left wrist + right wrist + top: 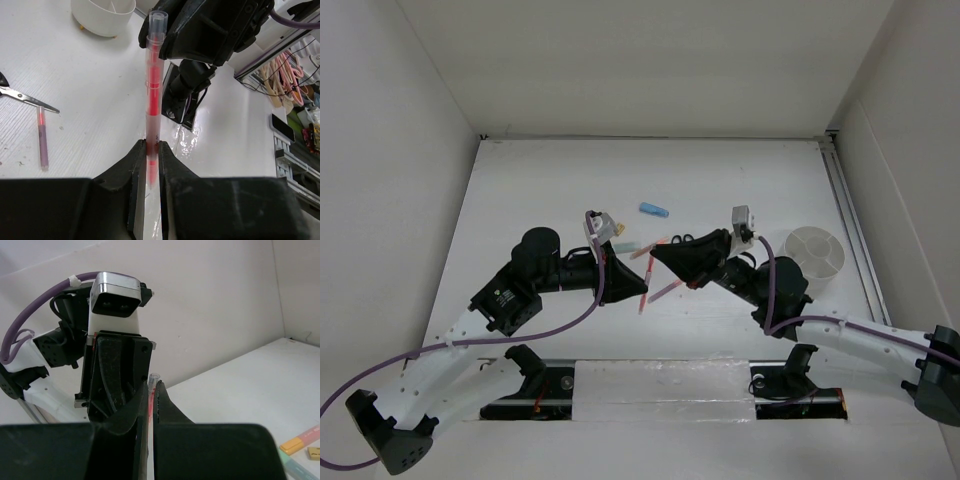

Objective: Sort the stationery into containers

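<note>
Handover: red pen (152, 90) pinched in the left gripper.
The left gripper (151, 150) clamps its lower barrel; right gripper (151, 395) is closed beside the capped end straight ahead. Light, stiff, likely slick: grip mid-barrel.

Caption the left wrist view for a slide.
Left claw grips a red pen pointing toward the right arm, with a white cup, scissors and a second pen on the table.

A translucent red pen (152, 95) hangs pinched by its lower barrel, left of the divided white cup (801, 246).
</note>
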